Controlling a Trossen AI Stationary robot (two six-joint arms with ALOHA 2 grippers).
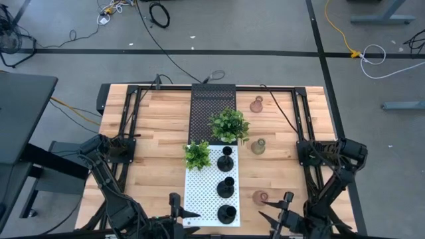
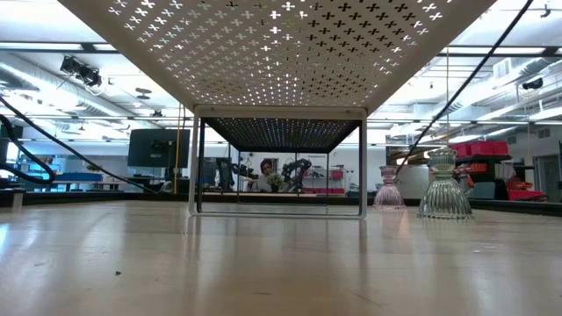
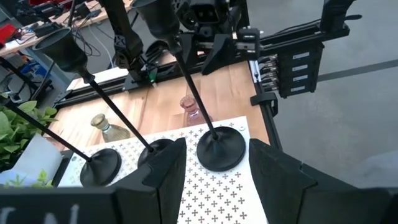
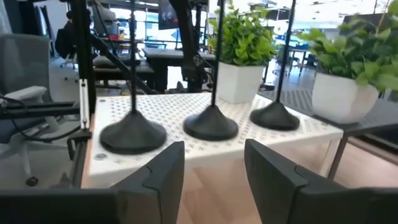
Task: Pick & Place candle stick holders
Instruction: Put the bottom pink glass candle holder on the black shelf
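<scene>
Both grippers are at the near edge of the table with their fingers parted and nothing between them: the left gripper sits just left of the white perforated shelf, and the right gripper is to the right of it. On that white shelf stand three black candle stick holders in a row running near to far: the nearest black holder, the middle black holder and the far black holder. Three glass holders stand on the bare wooden table to the right of the shelves: a pinkish glass holder near the right gripper, a greenish glass holder farther back, and another pinkish glass holder at the far side. A small potted plant stands on the far left corner of the white shelf, and a larger potted plant stands on the dark perforated shelf beyond it.
</scene>
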